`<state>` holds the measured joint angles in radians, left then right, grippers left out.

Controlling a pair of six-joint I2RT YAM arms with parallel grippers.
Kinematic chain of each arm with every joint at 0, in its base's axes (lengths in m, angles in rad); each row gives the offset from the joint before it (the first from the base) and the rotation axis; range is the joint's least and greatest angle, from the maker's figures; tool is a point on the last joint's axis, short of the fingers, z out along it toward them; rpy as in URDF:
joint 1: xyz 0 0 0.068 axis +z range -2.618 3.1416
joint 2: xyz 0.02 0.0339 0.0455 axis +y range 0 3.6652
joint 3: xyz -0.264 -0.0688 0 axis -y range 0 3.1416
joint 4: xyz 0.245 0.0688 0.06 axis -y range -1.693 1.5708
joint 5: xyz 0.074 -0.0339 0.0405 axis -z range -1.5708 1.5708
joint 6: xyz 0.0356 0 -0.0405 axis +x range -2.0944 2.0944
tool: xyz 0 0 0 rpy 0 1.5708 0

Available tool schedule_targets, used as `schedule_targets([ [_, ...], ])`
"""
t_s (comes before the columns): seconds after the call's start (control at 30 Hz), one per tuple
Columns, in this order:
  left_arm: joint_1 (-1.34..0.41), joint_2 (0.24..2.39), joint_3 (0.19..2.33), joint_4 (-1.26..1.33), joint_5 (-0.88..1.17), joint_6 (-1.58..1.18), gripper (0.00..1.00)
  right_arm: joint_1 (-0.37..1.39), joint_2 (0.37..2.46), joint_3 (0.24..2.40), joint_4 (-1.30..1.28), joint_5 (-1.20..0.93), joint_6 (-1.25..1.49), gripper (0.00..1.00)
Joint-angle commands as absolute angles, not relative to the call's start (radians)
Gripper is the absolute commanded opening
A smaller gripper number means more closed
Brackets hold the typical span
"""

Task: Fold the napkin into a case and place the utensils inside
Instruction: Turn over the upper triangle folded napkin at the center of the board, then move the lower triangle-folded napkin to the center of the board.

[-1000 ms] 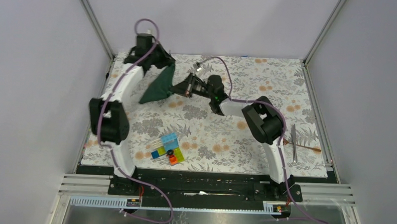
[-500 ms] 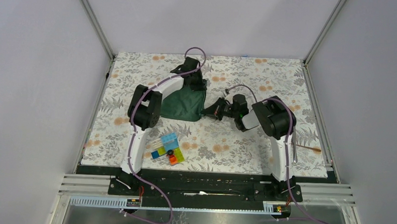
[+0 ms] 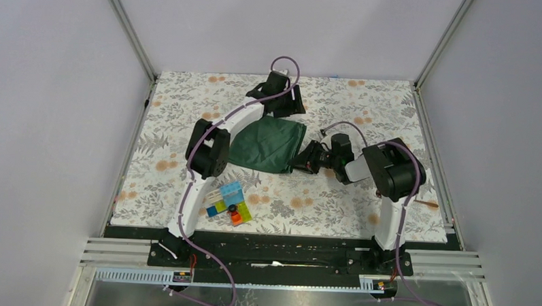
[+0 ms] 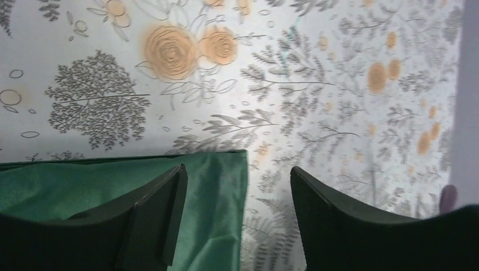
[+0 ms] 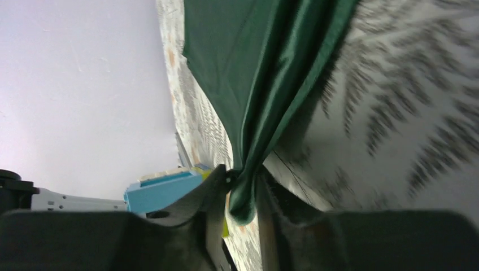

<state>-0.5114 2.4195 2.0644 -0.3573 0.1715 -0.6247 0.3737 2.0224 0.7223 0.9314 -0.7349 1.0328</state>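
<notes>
The dark green napkin [image 3: 265, 144] lies on the floral cloth in a folded, layered shape, mid-table. My left gripper [image 3: 289, 107] hovers over its far right corner, open. In the left wrist view that corner of the napkin [image 4: 214, 186] lies loose under the gap of the left gripper [image 4: 237, 175]. My right gripper [image 3: 303, 161] is at the near right corner. Seen from the right wrist, the right gripper [image 5: 244, 175] is opening around a bunched fold of the napkin [image 5: 248, 68]. Of the utensils, only a copper spoon end [image 3: 428, 203] shows beyond the right arm.
A cluster of colourful plastic blocks [image 3: 229, 204] sits near the front, left of centre, and its blue block [image 5: 164, 192] shows in the right wrist view. Grey walls and metal frame posts border the floral table cover [image 3: 365, 105].
Both arms carried the napkin from the far left toward the middle and lowered it flat. The left gripper opened and let go of its corner. The right arm drew back rightward.
</notes>
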Motion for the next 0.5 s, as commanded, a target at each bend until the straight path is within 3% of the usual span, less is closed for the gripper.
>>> schedule_targets([
  [0.0, -0.516, 2.302, 2.157, -0.5, 0.227, -0.567, 0.75, 0.322, 1.86, 0.707, 0.66, -0.725, 0.842, 0.39],
  [0.17, -0.515, 2.072, 1.916, -0.591, 0.307, -0.499, 0.82, 0.297, 1.736, 0.717, 0.395, -0.638, 0.716, 0.62],
  [0.37, -0.539, 1.934, 1.603, -0.644, 0.243, -0.439, 0.79, 0.246, 1.826, 0.867, 0.344, -0.598, 0.761, 0.63],
  [0.47, -0.578, 1.916, 1.517, -0.632, 0.202, -0.433, 0.7, 0.227, 1.929, 0.973, 0.346, -0.576, 0.79, 0.59],
])
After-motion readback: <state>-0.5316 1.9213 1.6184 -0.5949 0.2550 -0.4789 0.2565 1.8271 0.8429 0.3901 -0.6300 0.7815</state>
